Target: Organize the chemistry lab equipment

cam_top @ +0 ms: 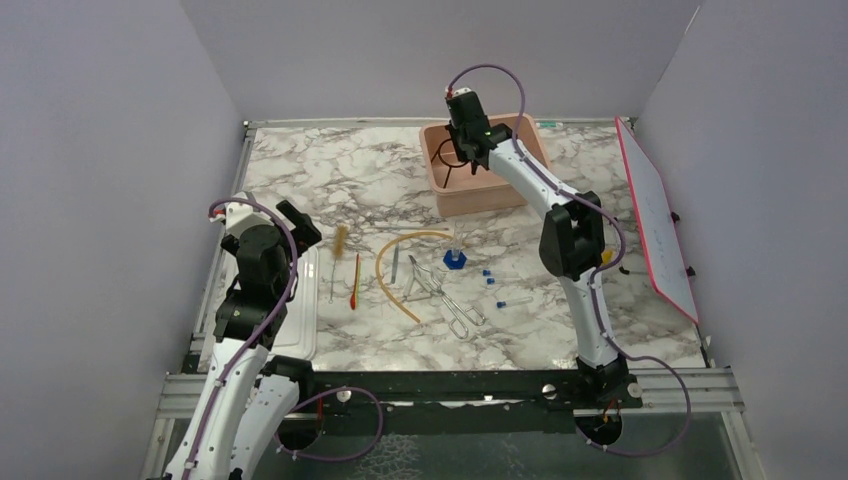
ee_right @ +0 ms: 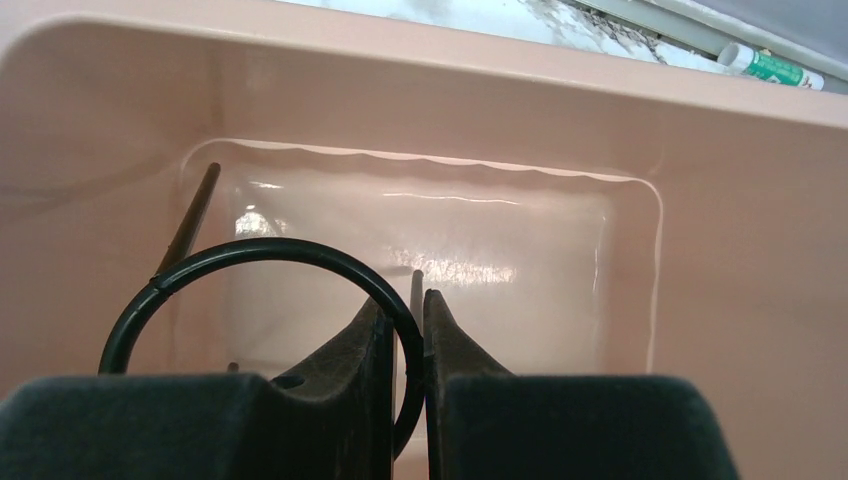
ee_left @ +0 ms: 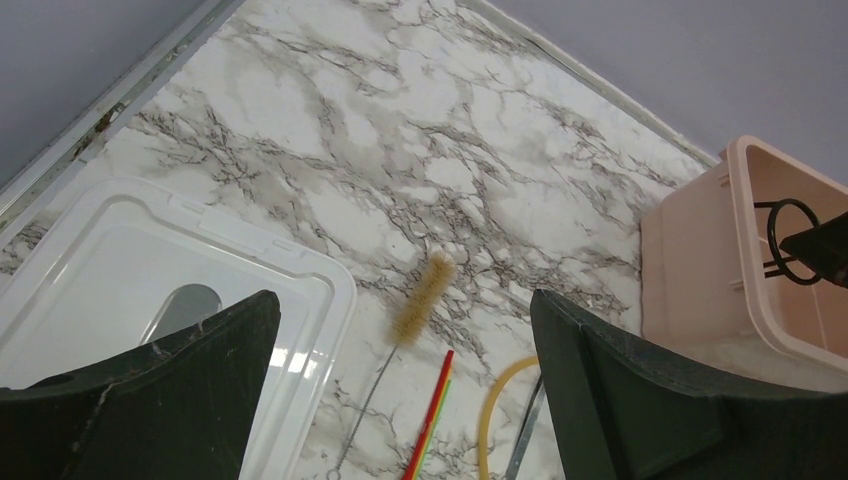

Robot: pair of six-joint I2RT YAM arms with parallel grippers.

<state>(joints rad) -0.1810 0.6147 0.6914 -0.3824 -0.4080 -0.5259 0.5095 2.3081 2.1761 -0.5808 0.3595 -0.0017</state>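
1. The right gripper [ee_right: 405,322] reached into the pink plastic tub [ee_right: 700,150] at the far side of the marble-patterned counter [cam_top: 330,180]. Its dark fingers were pinched tight on the thin round wire of the black wire ring stand [ee_right: 260,247].
2. The ring stand hung inside the tub, its circular hoop roughly level and its straight legs pointing toward the glossy tub floor.
3. The left gripper [ee_left: 402,296] hovered with its jaws spread wide and nothing between them, above the edge of the flat, translucent white lid [ee_left: 250,250].
4. On the counter beside the lid lay a wire-handled brush [cam_top: 341,243] with a fuzzy tan head, and next to it the thin red-orange rod [cam_top: 355,282].
5. The curved tan rubber tube [cam_top: 385,270] arced around a slim metal spatula [cam_top: 395,265]; the shiny silver tongs [cam_top: 445,295] lay just beside them.
6. A blue hexagonal piece [cam_top: 455,258] and tiny blue pieces [cam_top: 488,273] sat near the tongs.
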